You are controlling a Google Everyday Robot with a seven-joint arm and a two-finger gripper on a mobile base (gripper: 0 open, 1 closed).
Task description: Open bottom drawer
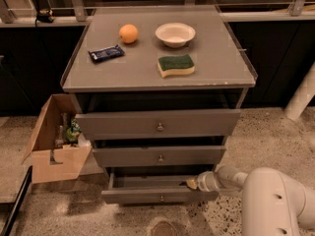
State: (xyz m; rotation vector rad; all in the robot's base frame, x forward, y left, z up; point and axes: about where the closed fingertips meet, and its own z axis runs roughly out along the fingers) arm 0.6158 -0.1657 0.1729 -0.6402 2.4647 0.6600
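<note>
The bottom drawer [147, 196] is the lowest of the grey cabinet's three drawers. It stands pulled out partway, with its shallow tray showing behind the flat front and a small round knob [162, 198] at centre. My gripper [192, 183] is at the drawer's right end, its tip at the top edge of the front, on the end of my white arm [266, 195] that comes in from the lower right.
The middle drawer [160, 157] and top drawer [158, 124] also stand slightly out. On the cabinet top lie an orange [128, 33], a white bowl [175, 34], a green and yellow sponge [175, 65] and a dark snack packet [106, 53]. A cardboard box [55, 140] with bottles stands at the left.
</note>
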